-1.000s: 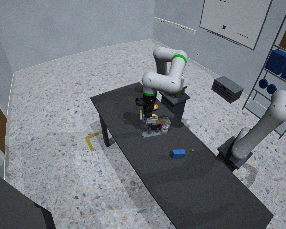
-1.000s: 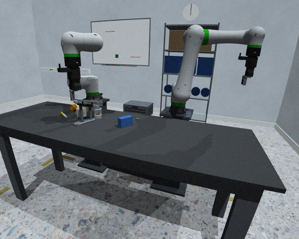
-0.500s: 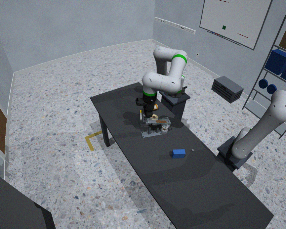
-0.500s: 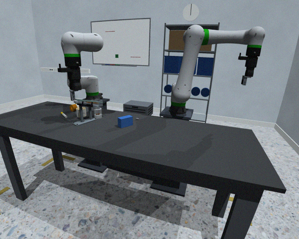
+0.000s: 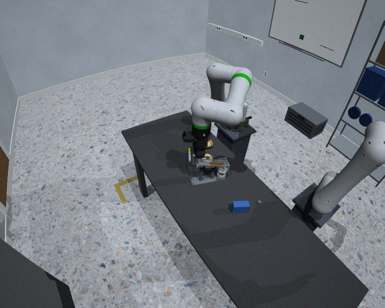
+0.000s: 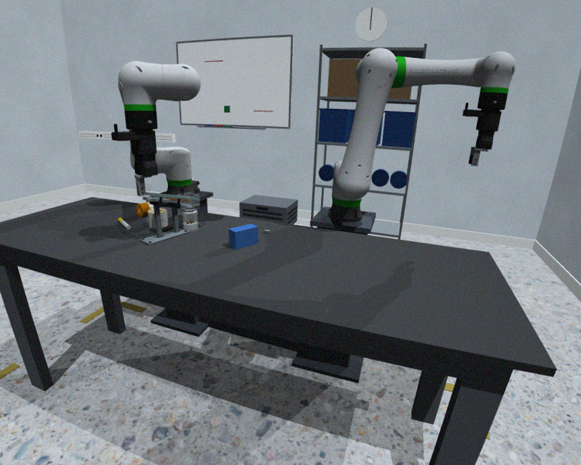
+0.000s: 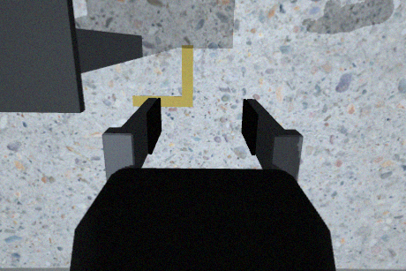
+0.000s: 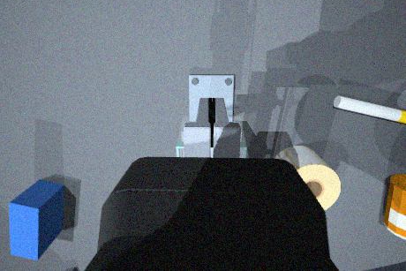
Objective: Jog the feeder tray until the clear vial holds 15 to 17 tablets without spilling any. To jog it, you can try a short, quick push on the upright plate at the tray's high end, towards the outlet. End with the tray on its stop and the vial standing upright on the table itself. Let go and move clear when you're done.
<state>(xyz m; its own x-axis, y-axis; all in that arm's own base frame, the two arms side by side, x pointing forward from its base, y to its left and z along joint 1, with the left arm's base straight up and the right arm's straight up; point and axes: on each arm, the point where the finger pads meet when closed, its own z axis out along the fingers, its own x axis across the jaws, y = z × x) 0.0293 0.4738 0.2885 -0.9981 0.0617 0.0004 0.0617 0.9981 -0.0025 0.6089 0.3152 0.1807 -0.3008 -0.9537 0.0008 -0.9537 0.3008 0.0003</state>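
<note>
The clear feeder tray sits on its grey stand, with brown tablets lying along it. The clear vial stands upright below the outlet end. Some brown tablets show low in it; I cannot count them. My right gripper is shut and empty, pointing down at the tray's high end. Contact with the upright plate cannot be made out. My left gripper is open and empty, high and far from the tray.
A cream roll stands close behind the stand. An orange bottle and a white-yellow marker lie near it. A blue block and a small grey piece lie on the vial side.
</note>
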